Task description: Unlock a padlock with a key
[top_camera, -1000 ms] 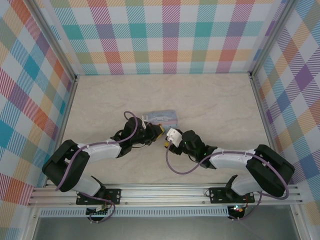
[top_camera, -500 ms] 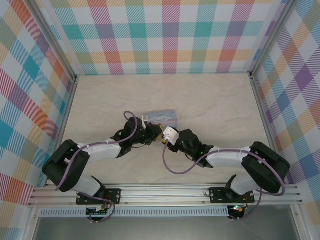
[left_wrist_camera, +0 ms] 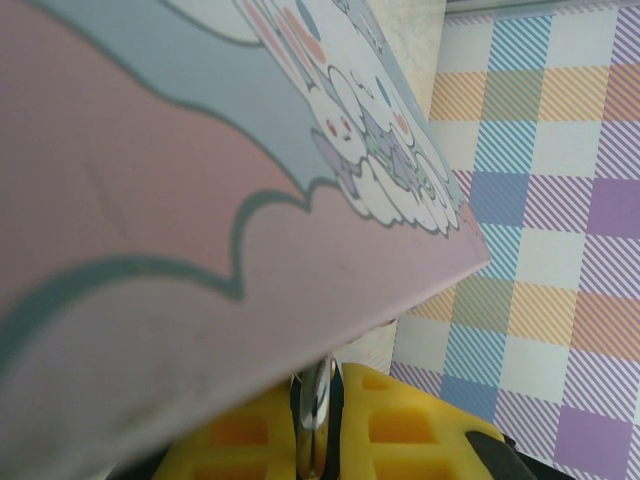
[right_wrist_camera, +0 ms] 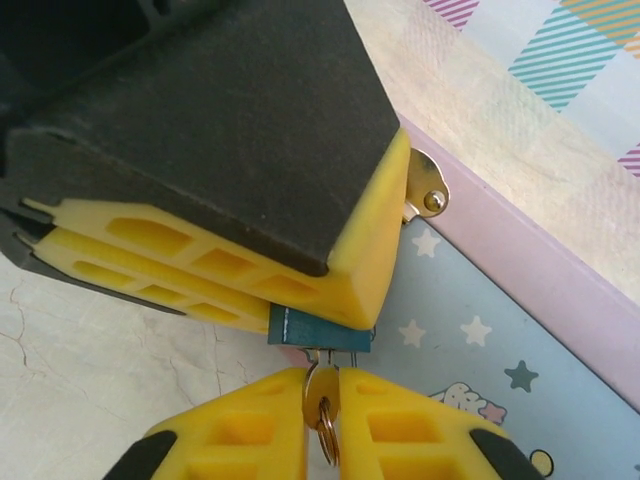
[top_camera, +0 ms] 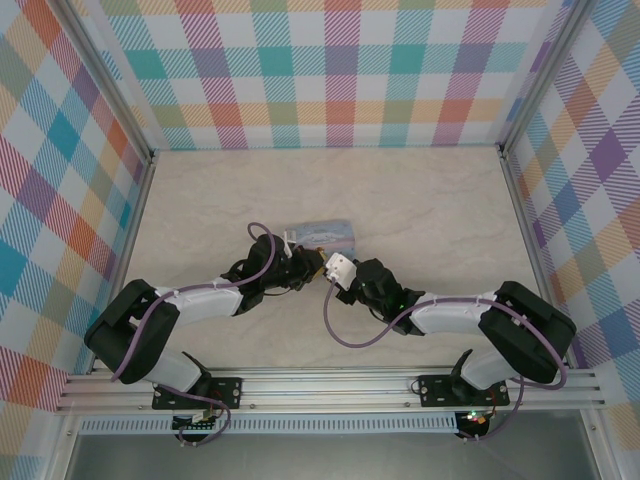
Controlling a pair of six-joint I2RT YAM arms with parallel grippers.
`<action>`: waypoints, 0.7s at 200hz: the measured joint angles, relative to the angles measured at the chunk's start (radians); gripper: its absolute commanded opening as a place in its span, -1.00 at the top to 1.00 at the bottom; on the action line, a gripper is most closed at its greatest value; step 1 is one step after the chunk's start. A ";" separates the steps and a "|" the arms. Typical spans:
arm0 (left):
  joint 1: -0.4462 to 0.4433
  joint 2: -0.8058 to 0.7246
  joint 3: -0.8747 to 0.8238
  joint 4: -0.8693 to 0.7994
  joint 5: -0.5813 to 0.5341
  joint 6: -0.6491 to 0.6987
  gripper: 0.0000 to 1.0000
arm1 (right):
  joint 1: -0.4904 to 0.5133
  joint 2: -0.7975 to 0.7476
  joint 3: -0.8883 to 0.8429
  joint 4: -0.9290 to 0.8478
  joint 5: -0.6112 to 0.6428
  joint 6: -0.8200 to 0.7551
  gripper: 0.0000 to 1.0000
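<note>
- Counter (top_camera: 430, 200): pale marbled surface, enclosed by plaid walls (top_camera: 340, 70).
- Left claw (right_wrist_camera: 365, 290): clamped on the padlock (right_wrist_camera: 318, 328), lower centre of frame, beside the tin (right_wrist_camera: 480, 340).
- Right claw (right_wrist_camera: 322, 395): closed on the key (right_wrist_camera: 316, 378), just below the padlock.

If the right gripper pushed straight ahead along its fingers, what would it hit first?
Most likely the padlock: its bluish body sits just beyond the key pinched in the right gripper, clamped in the left gripper's yellow tips. The tin lies behind.

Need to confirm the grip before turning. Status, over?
Left gripper shut on padlock. Right gripper shut on key, key at padlock's underside. Tin alongside, nothing blocking.
</note>
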 measured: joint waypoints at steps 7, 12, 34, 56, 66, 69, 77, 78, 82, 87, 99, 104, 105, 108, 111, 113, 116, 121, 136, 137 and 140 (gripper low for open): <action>0.000 0.000 0.000 0.000 -0.002 0.000 1.00 | 0.000 0.000 0.000 0.000 -0.001 0.003 0.94; 0.000 0.000 0.000 0.000 -0.003 0.000 1.00 | 0.001 0.000 0.000 0.000 -0.001 0.007 0.99; 0.000 0.000 0.000 -0.001 -0.005 0.000 1.00 | 0.001 0.000 0.000 0.000 -0.003 0.023 1.00; 0.000 0.000 0.000 -0.003 -0.006 0.002 1.00 | -0.017 0.000 0.000 0.000 -0.043 0.074 1.00; 0.000 0.000 0.000 -0.003 -0.008 0.005 1.00 | -0.034 -0.001 0.000 -0.003 -0.080 0.113 1.00; 0.000 0.000 0.000 -0.003 -0.008 0.006 1.00 | -0.039 -0.003 0.000 -0.005 -0.095 0.130 1.00; -0.001 0.000 0.000 -0.003 -0.008 0.009 1.00 | -0.054 -0.007 0.001 -0.012 -0.130 0.167 1.00; -0.001 0.000 0.000 -0.003 -0.008 0.009 1.00 | -0.057 -0.008 0.001 -0.013 -0.136 0.174 1.00; -0.002 0.000 0.000 -0.003 -0.008 0.013 1.00 | -0.064 -0.010 0.001 -0.016 -0.154 0.193 1.00; -0.004 0.000 0.000 0.000 -0.009 0.016 1.00 | -0.075 -0.013 0.001 -0.018 -0.179 0.220 1.00; -0.005 0.000 0.000 0.006 -0.010 0.031 1.00 | -0.104 -0.016 0.001 -0.020 -0.244 0.290 1.00; -0.005 0.001 -0.001 0.012 -0.010 0.035 1.00 | -0.116 -0.016 0.001 -0.016 -0.273 0.321 1.00; -0.005 0.001 -0.001 0.013 -0.009 0.036 1.00 | -0.118 -0.016 0.001 -0.016 -0.277 0.325 1.00; -0.005 0.002 -0.002 0.018 -0.009 0.038 1.00 | -0.125 -0.016 0.001 -0.015 -0.291 0.340 1.00; -0.005 0.003 -0.005 0.027 -0.009 0.040 1.00 | -0.135 -0.016 0.001 -0.013 -0.312 0.363 1.00; -0.005 0.004 -0.006 0.032 -0.009 0.043 1.00 | -0.138 -0.016 0.001 -0.012 -0.319 0.370 1.00; -0.005 0.005 -0.007 0.040 -0.009 0.046 1.00 | -0.147 -0.016 0.001 -0.010 -0.338 0.390 1.00; -0.005 0.008 -0.010 0.052 -0.008 0.051 1.00 | -0.158 -0.016 0.000 -0.007 -0.359 0.414 1.00; -0.006 0.018 -0.015 0.091 -0.001 0.059 1.00 | -0.192 -0.016 -0.006 0.009 -0.426 0.489 1.00; -0.006 0.018 -0.016 0.094 0.000 0.060 1.00 | -0.195 -0.016 -0.006 0.011 -0.433 0.497 1.00; -0.006 0.020 -0.017 0.100 0.001 0.062 1.00 | -0.201 -0.016 -0.008 0.014 -0.445 0.510 1.00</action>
